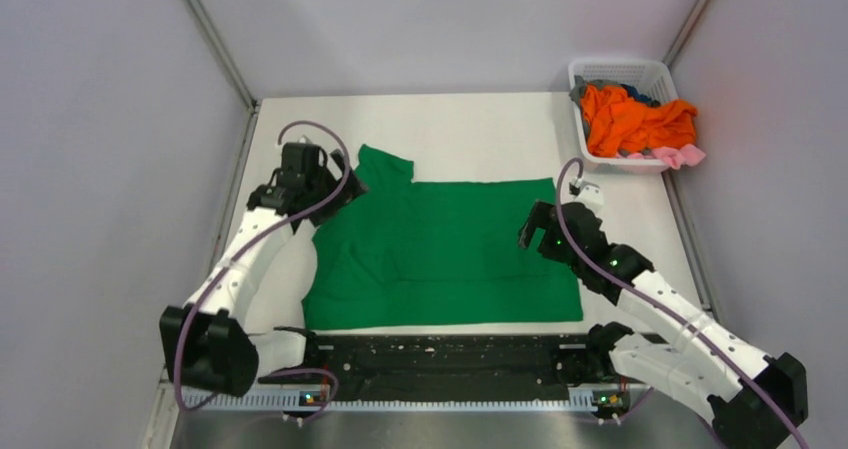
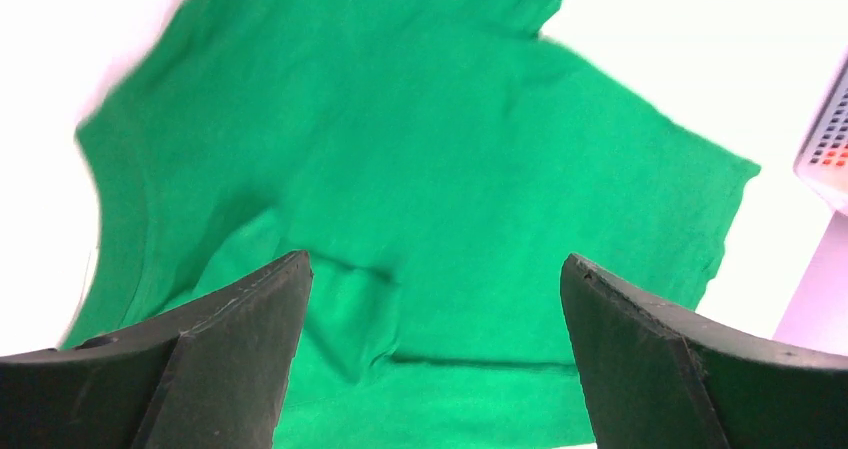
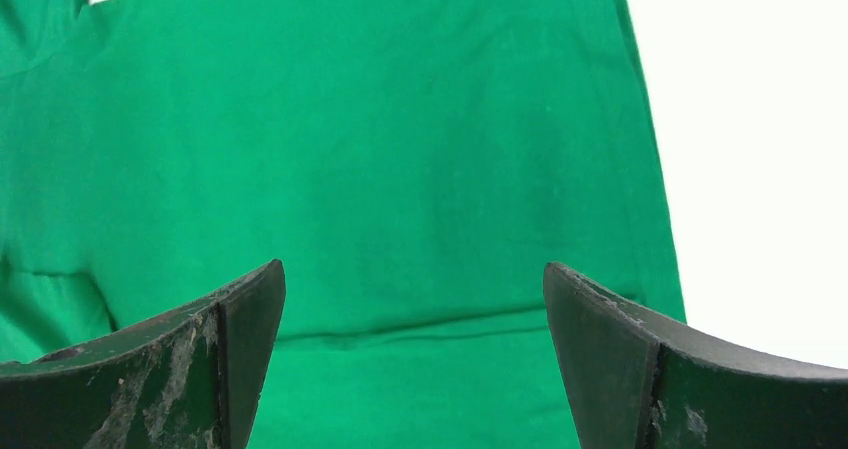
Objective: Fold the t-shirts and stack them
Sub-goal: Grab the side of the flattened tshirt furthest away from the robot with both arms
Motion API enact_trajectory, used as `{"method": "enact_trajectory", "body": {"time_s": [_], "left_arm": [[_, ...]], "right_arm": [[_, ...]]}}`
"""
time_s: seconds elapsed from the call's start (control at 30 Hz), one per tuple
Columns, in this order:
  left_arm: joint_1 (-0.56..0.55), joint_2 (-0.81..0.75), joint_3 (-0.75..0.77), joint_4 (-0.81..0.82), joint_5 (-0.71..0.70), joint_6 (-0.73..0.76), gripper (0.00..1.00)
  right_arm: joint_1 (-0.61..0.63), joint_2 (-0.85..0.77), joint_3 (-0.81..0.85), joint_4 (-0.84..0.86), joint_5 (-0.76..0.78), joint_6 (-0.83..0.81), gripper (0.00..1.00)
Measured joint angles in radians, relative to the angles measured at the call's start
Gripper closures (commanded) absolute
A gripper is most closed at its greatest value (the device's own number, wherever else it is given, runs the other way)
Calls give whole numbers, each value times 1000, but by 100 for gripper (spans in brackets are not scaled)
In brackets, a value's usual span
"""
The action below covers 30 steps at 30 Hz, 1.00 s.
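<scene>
Now, closest to the arm bases, the green t-shirt [image 1: 440, 259] lies spread on the table [image 1: 470, 124]. Its near edge runs along the 6 o'clock side, just ahead of the black rail [image 1: 440, 364]. It looks mostly flat, with a few creases bunched toward 8 o'clock and one sleeve poking out at 11 o'clock.

A little farther in, the left gripper [image 1: 328, 184] hovers at about 10 o'clock over the sleeve-and-shoulder end, fingers spread wide with nothing between them. The right gripper [image 1: 535, 227] hangs at 3 o'clock over the shirt's straight edge, likewise wide apart and empty. Its wrist view shows cloth beneath and bare table off to one side.

The cloth looks light, limp and thin, so I judge it will sag and drag rather than hold a shape. A pinch at a corner or seam should carry it, while a grab mid-panel would likely bunch it. Sensible holds are the shoulder by the sleeve on the left and a corner of the straight edge on the right, lifted together so the fold falls even.

Farthest, at 1 o'clock, the white basket [image 1: 622, 67] holds the orange t-shirt [image 1: 635, 119] heaped over darker cloth, with a pink t-shirt [image 1: 682, 156] spilling over its near rim.
</scene>
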Motion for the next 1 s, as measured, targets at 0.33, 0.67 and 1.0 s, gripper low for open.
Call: {"method": "enact_trajectory", "body": {"time_s": [0.33,0.67,1.0], "left_arm": [[0,709,767,-20,-26,141,2],[-22,1271,1365,-184,-151,229,4],[-83,1340,1348,-176,-190,302,7]], "right_arm": [[0,174,5,68,109,-79,1],[-18,217,11,96,136,-113,1],[-33,217,8,117,137,-125,1]]}}
